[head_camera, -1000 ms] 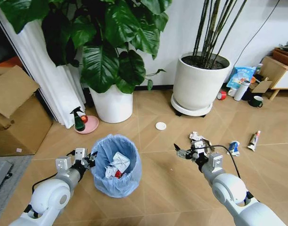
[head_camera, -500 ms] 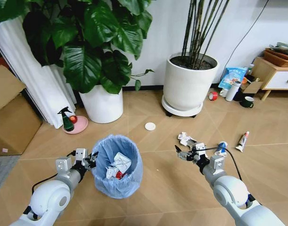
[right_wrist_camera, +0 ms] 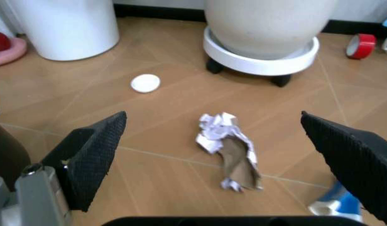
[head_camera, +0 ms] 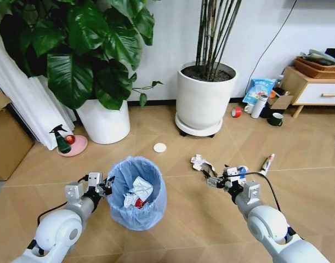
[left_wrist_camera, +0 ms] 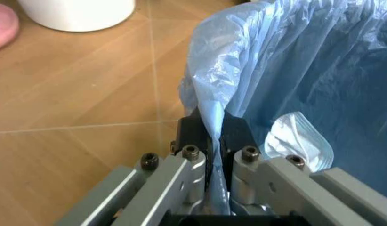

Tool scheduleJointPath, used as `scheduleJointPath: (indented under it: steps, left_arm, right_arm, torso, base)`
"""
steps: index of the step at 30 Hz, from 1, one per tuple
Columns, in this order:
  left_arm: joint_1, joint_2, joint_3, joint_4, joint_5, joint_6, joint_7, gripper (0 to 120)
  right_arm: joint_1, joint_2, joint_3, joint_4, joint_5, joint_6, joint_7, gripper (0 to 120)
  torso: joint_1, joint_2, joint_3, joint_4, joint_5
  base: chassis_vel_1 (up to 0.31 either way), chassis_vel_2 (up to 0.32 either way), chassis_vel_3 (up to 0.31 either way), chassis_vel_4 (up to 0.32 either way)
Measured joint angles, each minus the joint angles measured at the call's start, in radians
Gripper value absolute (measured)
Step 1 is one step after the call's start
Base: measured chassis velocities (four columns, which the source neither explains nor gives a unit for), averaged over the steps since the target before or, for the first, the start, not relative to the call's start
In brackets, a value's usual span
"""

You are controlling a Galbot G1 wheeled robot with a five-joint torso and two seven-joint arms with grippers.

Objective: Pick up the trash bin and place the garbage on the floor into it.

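Indoors: herringbone floor [head_camera: 172,213], white wall, plant pots [head_camera: 204,103]. Left gripper [left_wrist_camera: 210,136] pinching trash bin [head_camera: 137,193] liner; right gripper [right_wrist_camera: 212,155] spread over crumpled paper [right_wrist_camera: 228,149].

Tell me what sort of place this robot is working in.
Probably a living room, in a home or staged like one: herringbone wood-look floor, big potted plants in white pots, and a low wooden cabinet by the wall. Litter such as a crumpled paper wad lies near a blue-lined trash bin.
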State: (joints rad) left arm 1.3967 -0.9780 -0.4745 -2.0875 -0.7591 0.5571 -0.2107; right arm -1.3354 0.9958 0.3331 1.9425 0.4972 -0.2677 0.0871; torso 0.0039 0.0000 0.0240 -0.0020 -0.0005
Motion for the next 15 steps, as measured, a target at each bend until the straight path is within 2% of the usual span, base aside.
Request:
scheduleJointPath:
  steps: [15]
  left_arm:
    - [-0.005, -0.004, 0.001, 0.009, 0.001, -0.003, 0.004, 0]
  right_arm:
    - [0.015, 0.008, -0.02, -0.031, -0.004, 0.032, 0.001, 100]
  torso:
    - [0.0, 0.0, 0.0, -0.0005, 0.0002]
  base:
    - [-0.18, -0.175, 0.172, 0.171]
